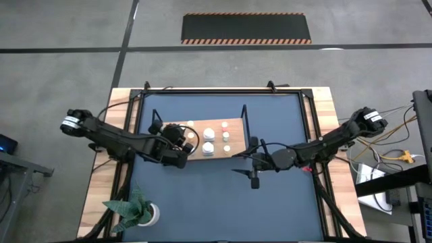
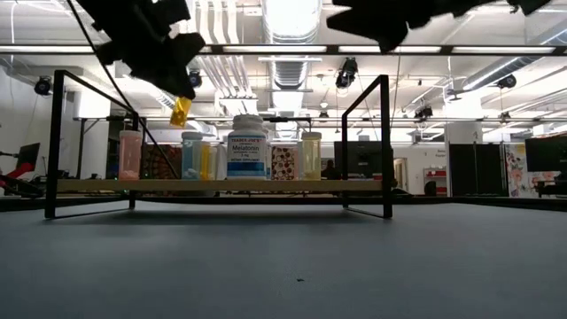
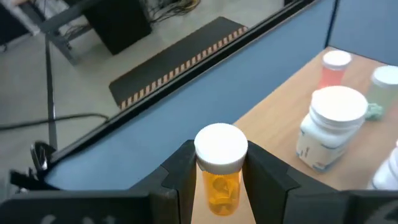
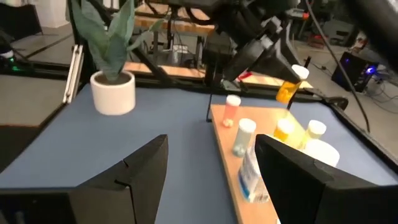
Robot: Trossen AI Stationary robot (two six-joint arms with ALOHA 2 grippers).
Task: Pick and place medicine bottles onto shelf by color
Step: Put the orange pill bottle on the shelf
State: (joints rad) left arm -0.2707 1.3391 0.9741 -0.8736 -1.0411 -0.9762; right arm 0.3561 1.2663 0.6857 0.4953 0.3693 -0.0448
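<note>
Left gripper (image 3: 219, 180) clamped on an orange bottle (image 3: 219, 171), white cap poking up between the fingers (image 3: 177, 171), bottle held in the air above the shelf (image 1: 233, 128) toward its nine o'clock end, right gripper (image 4: 211, 171) spread wide, empty, off the shelf's three o'clock end

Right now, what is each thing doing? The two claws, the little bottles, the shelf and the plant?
left gripper: shut on the orange bottle, above the shelf.
orange bottle: held in the air, white cap on.
right gripper: open, empty, beside the shelf.
big white bottle: upright on the shelf, capped.
pink bottle: upright on the shelf.
shelf: raised above the table on black legs, holding bottles.
plant pot: upright at the table's corner.
</note>
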